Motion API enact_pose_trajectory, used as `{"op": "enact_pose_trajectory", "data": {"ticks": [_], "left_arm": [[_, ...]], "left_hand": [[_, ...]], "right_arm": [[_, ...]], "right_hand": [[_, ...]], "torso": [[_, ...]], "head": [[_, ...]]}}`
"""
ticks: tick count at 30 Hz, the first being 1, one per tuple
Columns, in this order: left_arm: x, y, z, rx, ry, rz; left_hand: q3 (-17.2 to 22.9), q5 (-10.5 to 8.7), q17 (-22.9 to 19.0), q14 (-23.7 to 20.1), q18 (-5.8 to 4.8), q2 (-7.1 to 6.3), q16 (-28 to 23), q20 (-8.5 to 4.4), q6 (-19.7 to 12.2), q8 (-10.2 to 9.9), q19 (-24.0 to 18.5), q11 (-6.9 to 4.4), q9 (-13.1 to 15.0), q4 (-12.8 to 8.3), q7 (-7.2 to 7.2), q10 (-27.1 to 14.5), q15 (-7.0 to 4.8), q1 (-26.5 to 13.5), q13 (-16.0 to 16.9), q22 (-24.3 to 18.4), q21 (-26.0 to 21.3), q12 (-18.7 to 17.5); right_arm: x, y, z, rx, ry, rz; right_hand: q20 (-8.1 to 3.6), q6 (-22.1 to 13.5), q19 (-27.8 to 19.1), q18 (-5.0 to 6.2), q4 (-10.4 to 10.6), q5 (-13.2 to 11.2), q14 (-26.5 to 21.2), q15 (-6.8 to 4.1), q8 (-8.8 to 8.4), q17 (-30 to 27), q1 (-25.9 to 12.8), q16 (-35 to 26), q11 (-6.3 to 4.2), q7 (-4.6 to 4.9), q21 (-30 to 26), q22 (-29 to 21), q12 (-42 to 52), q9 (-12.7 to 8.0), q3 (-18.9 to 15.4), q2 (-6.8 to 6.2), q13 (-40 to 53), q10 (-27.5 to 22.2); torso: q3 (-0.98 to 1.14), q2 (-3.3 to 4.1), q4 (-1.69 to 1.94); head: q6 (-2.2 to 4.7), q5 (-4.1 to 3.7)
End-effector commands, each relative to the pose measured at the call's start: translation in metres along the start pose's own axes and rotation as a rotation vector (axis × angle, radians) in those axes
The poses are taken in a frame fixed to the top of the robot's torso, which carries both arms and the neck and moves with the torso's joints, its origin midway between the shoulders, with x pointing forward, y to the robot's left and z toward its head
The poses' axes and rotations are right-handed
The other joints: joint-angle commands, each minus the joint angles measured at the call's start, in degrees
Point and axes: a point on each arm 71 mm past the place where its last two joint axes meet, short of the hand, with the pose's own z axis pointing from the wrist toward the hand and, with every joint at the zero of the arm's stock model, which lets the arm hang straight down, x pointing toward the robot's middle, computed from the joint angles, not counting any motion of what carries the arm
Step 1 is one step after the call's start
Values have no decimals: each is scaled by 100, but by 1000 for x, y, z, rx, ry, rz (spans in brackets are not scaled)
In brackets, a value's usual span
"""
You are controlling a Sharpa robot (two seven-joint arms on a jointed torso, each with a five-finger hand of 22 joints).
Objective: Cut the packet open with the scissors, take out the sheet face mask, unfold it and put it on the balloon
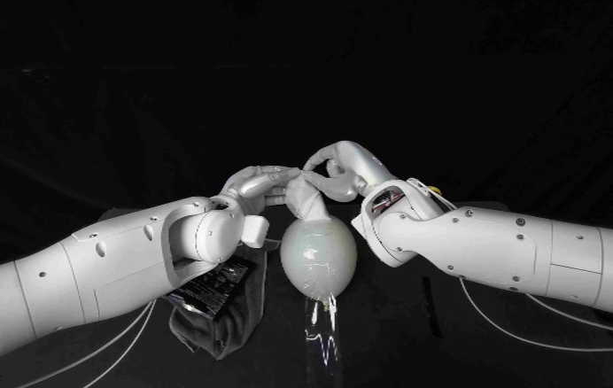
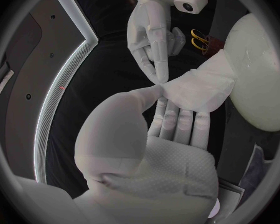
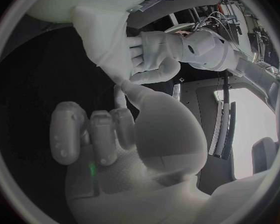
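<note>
1. Left hand (image 1: pixel 256 184), centre of frame, on the white arm entering from the lower left: thumb and fingers (image 2: pixel 177 122) closed on the sheet face mask (image 1: pixel 304 197)
2. Right hand (image 1: pixel 335 171), just right of it: thumb and one finger pinch the mask's edge beside the left thumb; other fingers curled in
3. Sheet face mask: pale bunched strip, hanging from both hands to the top of the balloon (image 1: pixel 315 255), touching it
4. Balloon: whitish, lower centre, below both hands
5. Packet (image 1: pixel 211 286): black, lower left under the left wrist, lying on a dark cloth (image 1: pixel 230 330); pale print too small to read
6. Scissors (image 2: pixel 199 40): yellow handles, on the table near the balloon, touched by neither hand
</note>
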Motion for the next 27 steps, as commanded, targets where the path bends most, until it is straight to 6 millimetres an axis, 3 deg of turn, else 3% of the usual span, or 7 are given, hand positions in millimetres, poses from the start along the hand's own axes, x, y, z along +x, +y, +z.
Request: {"op": "enact_pose_trajectory", "data": {"ticks": [1, 15, 27], "left_arm": [[3, -2, 0, 10, 18, -10], [4, -1, 0, 8, 30, -12], [5, -1, 0, 9, 38, -13]], "left_hand": [[-8, 17, 9, 30, 84, 17, 4, 26, -32, 13, 18, 12, 336, 33, -1, 34, -4, -54, -3, -2, 19, -24], [-5, 18, 12, 29, 85, 27, 3, 27, -38, 17, 18, 8, 341, 34, -4, 34, -6, -59, -3, -3, 17, -26], [-4, 17, 13, 29, 85, 28, 4, 27, -38, 19, 18, 6, 342, 32, -6, 36, -7, -58, -3, -3, 17, -26]], "right_arm": [[2, 2, 0, -22, 21, -2], [3, 1, 1, -16, 25, -13], [2, 1, 1, -22, -2, -31]], "right_hand": [[-23, 83, 31, 20, -15, -3, 618, -60, 43, 1505, 74, 36, -57, -40, 36, 1147, 25, 20, -30, 23, 1158, 333], [-80, 208, 41, 16, -20, -3, 618, -124, 119, 1505, 158, 36, -131, -124, 56, 1153, 41, 58, -38, 97, 1167, 346], [-182, 396, 116, -16, -116, -1, 618, -228, 361, 1505, 381, 36, -243, -240, 203, 1195, 278, 211, 127, 282, 1305, 464]], "torso": [[2, 1, 3], [2, 1, 1], [3, 2, 2]], "head": [[0, -1], [-6, -5], [-14, -7]]}}
